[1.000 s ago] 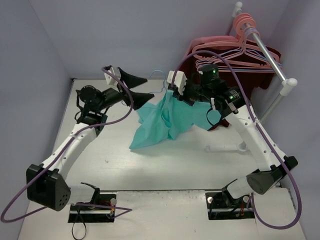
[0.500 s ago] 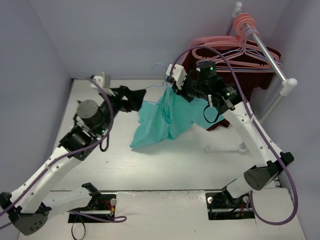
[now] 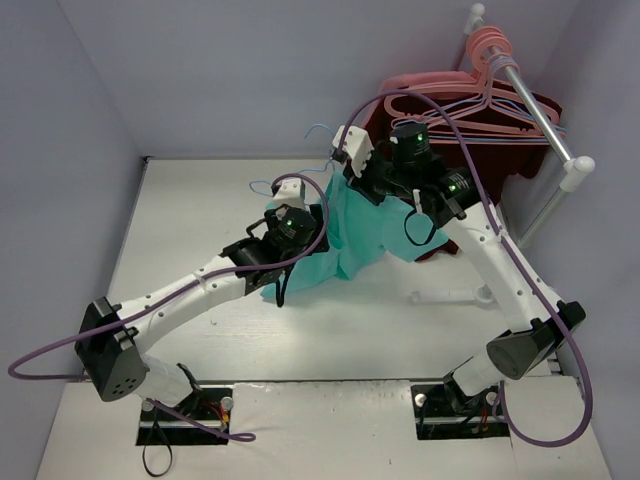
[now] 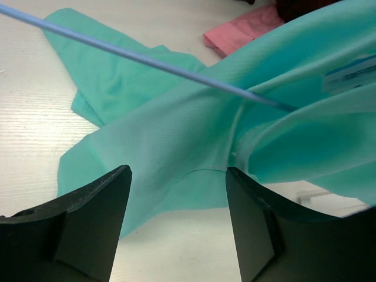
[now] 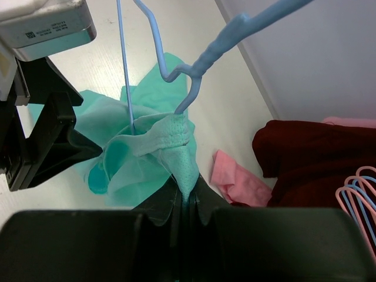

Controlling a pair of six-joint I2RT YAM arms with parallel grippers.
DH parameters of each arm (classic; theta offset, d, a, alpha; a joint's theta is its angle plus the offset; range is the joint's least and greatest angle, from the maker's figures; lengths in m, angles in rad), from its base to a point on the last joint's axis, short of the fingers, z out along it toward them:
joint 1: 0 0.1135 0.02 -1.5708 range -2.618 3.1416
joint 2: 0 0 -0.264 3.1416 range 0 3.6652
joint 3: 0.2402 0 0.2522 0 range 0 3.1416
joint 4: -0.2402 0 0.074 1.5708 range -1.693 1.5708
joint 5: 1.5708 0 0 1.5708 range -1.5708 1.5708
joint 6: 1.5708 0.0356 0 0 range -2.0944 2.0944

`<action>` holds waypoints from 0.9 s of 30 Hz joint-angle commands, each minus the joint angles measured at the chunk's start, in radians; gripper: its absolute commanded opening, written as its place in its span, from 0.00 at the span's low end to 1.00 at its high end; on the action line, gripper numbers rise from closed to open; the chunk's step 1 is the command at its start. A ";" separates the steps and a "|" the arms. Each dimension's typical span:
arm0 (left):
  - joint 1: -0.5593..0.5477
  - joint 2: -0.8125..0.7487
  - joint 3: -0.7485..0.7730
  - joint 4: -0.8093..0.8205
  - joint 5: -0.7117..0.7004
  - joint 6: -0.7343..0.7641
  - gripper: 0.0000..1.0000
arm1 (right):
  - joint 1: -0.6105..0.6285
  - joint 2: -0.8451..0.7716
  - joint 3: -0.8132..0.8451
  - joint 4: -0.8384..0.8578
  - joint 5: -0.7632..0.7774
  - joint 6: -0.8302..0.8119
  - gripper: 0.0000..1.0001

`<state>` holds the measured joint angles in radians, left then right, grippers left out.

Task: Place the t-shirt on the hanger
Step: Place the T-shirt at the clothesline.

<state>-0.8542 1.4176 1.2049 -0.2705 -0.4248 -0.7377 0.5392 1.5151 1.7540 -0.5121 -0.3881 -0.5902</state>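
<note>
Two fingers of the right gripper (image 5: 184, 197) are pressed together on a bunched fold of the t-shirt (image 5: 167, 138), apparently its neck band, which rises straight out of the pinch. Just beyond that fold the hanger (image 5: 218, 42) comes out of the cloth. Its hook curls away from the gripper, and one thin wire runs off toward the left gripper (image 4: 176, 173). That gripper stands wide apart with nothing between its jaws. The wire crosses above it and vanishes into the shirt ahead, and the rest of the cloth drapes from there onto the table (image 4: 35, 135). Farther off, past the shirt, lie a pink cloth (image 5: 235, 173) and a dark maroon garment (image 5: 305, 153).

The step in hand looks like spreading the shirt over the hanger's shoulder. To do it well, the open gripper should take a single layer low on the drape, clear of the wire. It should then draw that layer gently sideways against the pinch, so the neck does not slip off.
</note>
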 commanded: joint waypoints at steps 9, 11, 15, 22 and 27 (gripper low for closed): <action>-0.076 0.035 0.131 -0.016 -0.061 -0.037 0.61 | 0.004 -0.061 -0.040 0.100 0.026 0.021 0.00; -0.080 0.054 0.140 -0.054 -0.059 -0.050 0.61 | 0.004 -0.060 -0.040 0.102 0.026 0.021 0.00; -0.085 0.087 0.139 -0.070 -0.054 -0.067 0.61 | 0.004 -0.064 -0.039 0.107 0.026 0.021 0.00; -0.086 0.103 0.139 -0.100 -0.096 -0.075 0.61 | 0.004 -0.079 -0.061 0.113 0.024 0.023 0.00; -0.086 0.117 0.131 -0.094 -0.113 -0.092 0.61 | 0.004 -0.090 -0.078 0.119 0.014 0.029 0.00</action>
<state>-0.9367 1.5552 1.3025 -0.3786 -0.4909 -0.8013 0.5392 1.4785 1.6779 -0.4773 -0.3699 -0.5750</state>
